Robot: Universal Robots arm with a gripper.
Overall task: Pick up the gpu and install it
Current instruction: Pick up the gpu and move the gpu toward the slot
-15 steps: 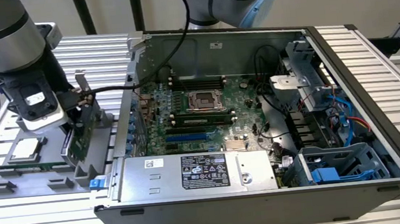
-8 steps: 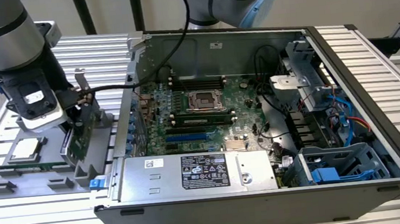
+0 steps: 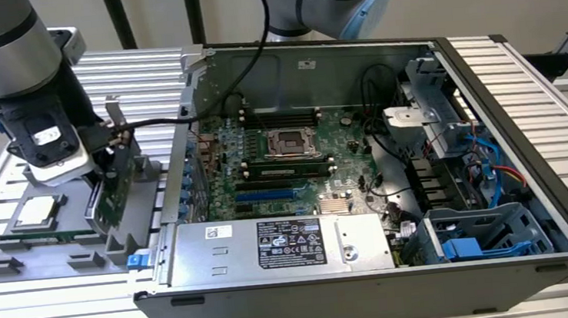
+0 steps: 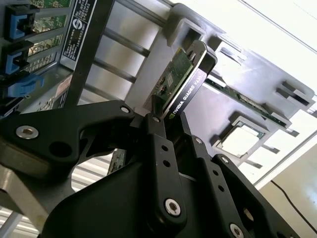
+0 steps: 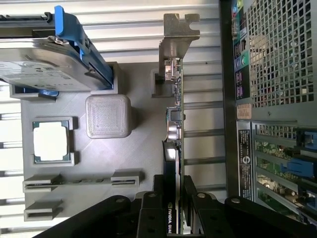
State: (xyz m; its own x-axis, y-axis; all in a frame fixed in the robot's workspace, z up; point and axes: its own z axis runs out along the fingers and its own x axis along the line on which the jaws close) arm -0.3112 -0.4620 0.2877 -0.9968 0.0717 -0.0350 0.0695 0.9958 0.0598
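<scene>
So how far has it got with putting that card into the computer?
Barely started. Done: the jaws are shut on the gpu. In hand: the card stands in the grey holder, outside the open computer case. Left: lifting it out and installing it in the case.

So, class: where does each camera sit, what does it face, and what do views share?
Exterior view: off the arm, looking down into the open case; arm at the exterior view's left.
First wrist view: on the wrist, facing down the claw onto the tray.
Second wrist view: on the wrist, slanting past the claw.
Shared: both wrist views show the claw gripping the gpu.
</scene>
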